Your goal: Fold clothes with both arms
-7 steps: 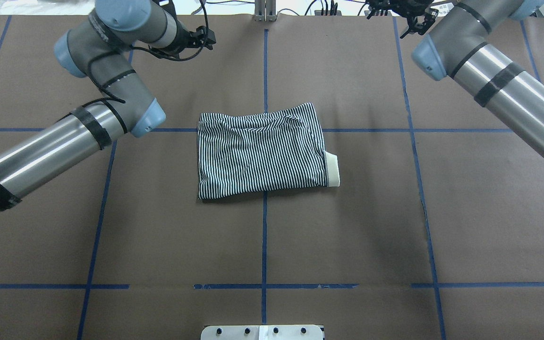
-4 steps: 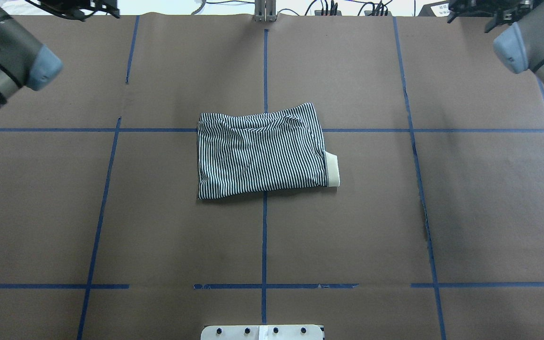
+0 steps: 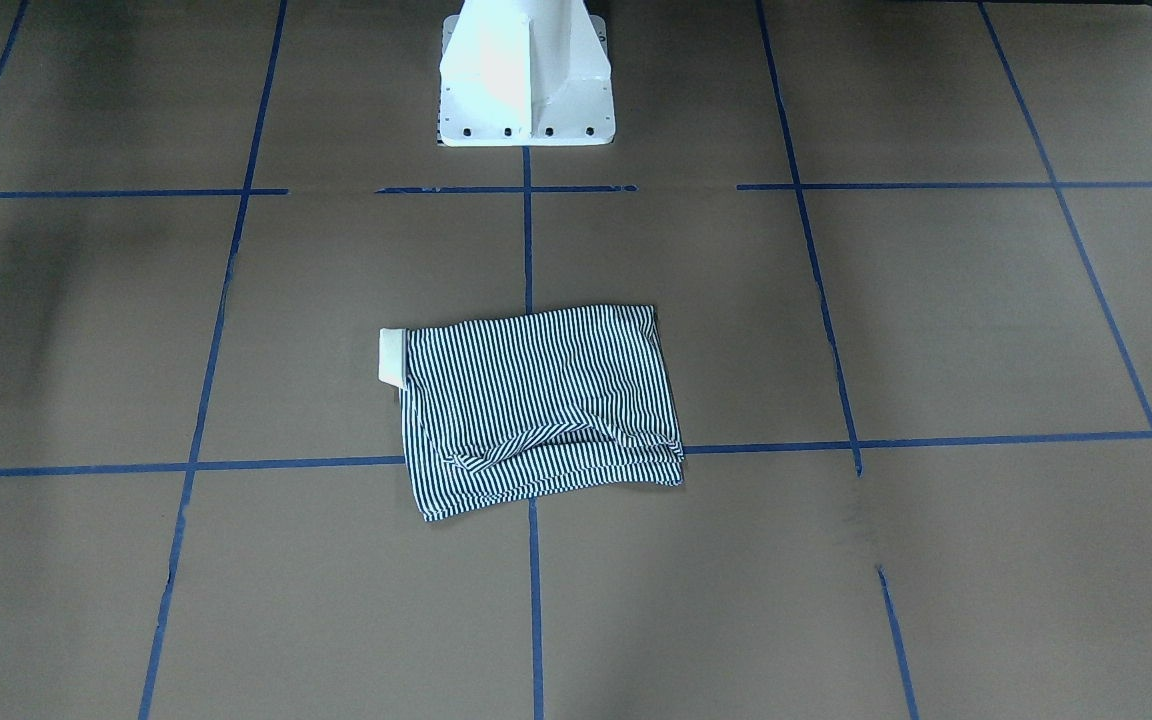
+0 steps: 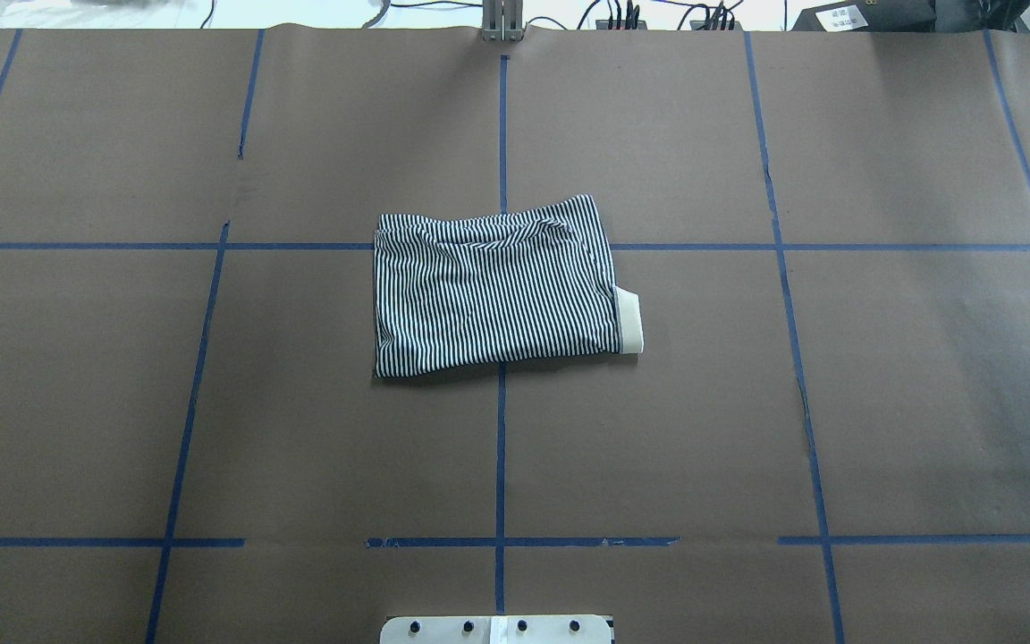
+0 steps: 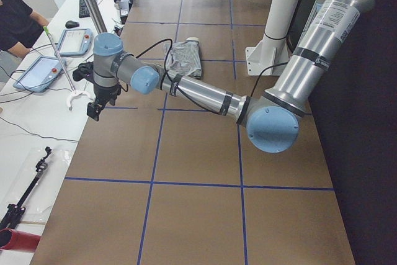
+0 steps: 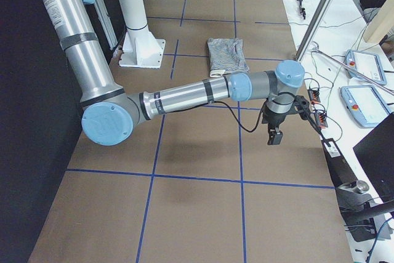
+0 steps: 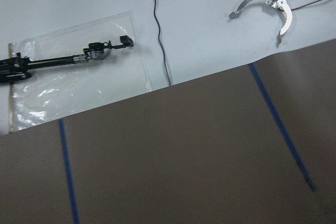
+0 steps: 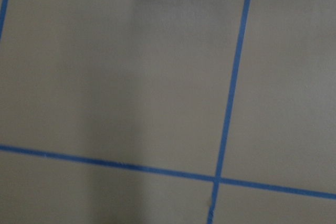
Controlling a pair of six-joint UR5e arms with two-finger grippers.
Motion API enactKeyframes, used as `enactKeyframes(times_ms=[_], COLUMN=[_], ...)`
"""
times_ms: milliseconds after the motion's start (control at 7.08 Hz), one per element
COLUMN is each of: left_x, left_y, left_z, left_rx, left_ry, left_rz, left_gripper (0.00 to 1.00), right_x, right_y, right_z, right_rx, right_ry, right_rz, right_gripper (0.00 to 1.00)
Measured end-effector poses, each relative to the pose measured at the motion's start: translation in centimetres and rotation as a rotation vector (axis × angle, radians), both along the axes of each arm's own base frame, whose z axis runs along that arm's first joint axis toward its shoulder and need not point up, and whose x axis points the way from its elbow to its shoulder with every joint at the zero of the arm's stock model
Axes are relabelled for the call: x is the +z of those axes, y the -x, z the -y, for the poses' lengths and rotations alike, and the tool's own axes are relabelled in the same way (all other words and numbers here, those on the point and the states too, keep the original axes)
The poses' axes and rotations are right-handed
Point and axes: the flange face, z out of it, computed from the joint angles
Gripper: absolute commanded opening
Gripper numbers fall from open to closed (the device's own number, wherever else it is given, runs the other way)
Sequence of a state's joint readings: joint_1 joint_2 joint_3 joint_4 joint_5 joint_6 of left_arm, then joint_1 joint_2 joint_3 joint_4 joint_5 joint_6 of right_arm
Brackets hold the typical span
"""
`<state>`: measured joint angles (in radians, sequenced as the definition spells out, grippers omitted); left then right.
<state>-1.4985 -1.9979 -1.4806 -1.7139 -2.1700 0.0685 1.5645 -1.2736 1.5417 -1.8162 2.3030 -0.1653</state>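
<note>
The striped polo shirt (image 4: 493, 286) lies folded into a compact rectangle at the middle of the brown table, with its cream collar (image 4: 628, 320) poking out at one side. It also shows in the front view as the shirt (image 3: 536, 410), collar (image 3: 391, 356) on the view's left. Both arms are swung far outward, well away from it. The left gripper (image 5: 96, 108) hangs over the table's far edge near the white bench, and the right gripper (image 6: 274, 137) hangs over the opposite end. Only the side views show them, and both are open.
Blue tape lines grid the brown paper. The white pedestal base (image 3: 524, 75) stands at the robot's side. On the white bench lie tablets (image 5: 43, 72), a black tool in a plastic bag (image 7: 68, 61) and a metal hook (image 7: 268, 9). A seated person (image 5: 15, 23) is beside the bench.
Both arms swung outward and left the overhead view, the left one to the left, the right one to the right. The shirt has not moved.
</note>
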Motion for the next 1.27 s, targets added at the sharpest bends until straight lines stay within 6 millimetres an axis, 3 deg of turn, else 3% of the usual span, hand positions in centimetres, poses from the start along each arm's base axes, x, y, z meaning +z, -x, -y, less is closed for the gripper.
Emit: enactKeyframes(times_ms=[141, 283, 424, 707, 848, 989, 1272], left_x=[2.1, 3.8, 5.3, 12.8, 15.4, 16.9, 17.2], left_y=[2.4, 3.5, 3.7, 3.8, 3.9, 3.9, 4.1], left_z=[-2.0, -3.9, -5.4, -10.4, -12.4, -13.5, -14.5], left_rx=[0.053, 0.088, 0.109, 0.124, 0.122, 0.119, 0.113], left_ry=[-0.002, 0.004, 0.015, 0.114, 0.141, 0.174, 0.234], left_rz=[0.035, 0.029, 0.007, -0.015, -0.018, -0.019, -0.022], left_gripper=[1.0, 1.0, 1.0, 1.0, 1.0, 1.0, 1.0], right_x=[3.4, 6.6, 8.1, 9.6, 10.3, 10.9, 11.6], right_y=[-3.3, -5.0, -5.5, -5.7, -5.6, -5.6, -5.5], right_z=[-4.2, -7.7, -9.4, -11.0, -11.5, -12.0, -12.6], right_rx=[-0.044, -0.05, -0.044, -0.034, -0.033, -0.032, -0.035], right_ry=[0.009, 0.026, 0.017, 0.001, 0.009, 0.019, 0.029], right_rz=[0.011, 0.038, 0.055, 0.066, 0.068, 0.07, 0.069], right_gripper=[1.0, 1.0, 1.0, 1.0, 1.0, 1.0, 1.0])
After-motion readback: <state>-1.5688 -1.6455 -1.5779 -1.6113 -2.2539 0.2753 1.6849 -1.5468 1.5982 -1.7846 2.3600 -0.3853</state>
